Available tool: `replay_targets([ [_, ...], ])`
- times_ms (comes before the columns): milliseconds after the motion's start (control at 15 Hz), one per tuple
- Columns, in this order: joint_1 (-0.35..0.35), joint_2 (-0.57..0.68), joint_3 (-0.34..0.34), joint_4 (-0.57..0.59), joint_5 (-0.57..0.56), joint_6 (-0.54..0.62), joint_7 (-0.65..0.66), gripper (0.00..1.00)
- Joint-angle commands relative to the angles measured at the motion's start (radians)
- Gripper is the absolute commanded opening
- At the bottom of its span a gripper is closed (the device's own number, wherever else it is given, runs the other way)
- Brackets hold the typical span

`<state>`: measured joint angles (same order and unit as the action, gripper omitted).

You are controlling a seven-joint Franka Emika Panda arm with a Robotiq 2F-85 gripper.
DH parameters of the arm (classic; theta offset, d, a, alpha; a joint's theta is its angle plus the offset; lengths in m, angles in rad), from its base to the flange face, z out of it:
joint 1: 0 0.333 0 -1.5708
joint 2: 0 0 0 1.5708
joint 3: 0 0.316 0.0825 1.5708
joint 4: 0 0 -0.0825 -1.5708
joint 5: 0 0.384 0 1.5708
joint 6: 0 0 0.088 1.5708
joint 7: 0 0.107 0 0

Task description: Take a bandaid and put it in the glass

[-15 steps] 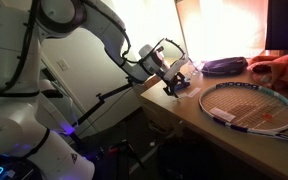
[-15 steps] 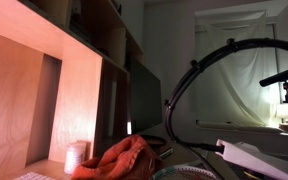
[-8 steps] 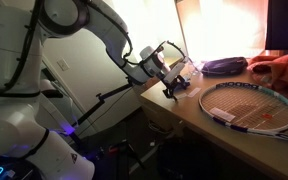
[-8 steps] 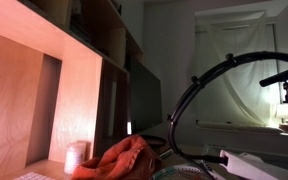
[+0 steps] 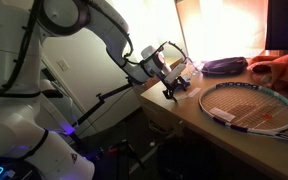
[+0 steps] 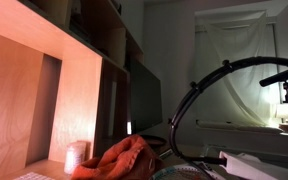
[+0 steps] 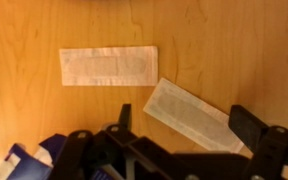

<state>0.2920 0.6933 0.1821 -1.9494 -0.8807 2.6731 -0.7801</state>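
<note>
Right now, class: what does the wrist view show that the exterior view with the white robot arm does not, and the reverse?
Only the wrist view clearly shows two pale, flat, wrapped bandaids, one lying straight and one angled. Only the exterior view shows the white robot arm, the white-framed tennis racket and a crumpled orange cloth. Both show the open black gripper and the light wooden table.

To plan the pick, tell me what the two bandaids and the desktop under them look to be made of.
Level bandaid: probably a matte white paper wrapper, with a faint pad outline showing through.
Tilted bandaid: same pale wrapper, finely ribbed, probably paper.
Desktop: light wood or wood veneer, smooth, with visible grain lines.
</note>
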Motion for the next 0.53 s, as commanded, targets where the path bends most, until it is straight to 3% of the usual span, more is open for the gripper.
replay_targets([
  [0,-0.062,0.001,0.054,-0.011,0.036,-0.003,-0.09,1.0],
  [467,-0.096,0.013,0.078,-0.002,0.11,-0.002,-0.201,1.0],
])
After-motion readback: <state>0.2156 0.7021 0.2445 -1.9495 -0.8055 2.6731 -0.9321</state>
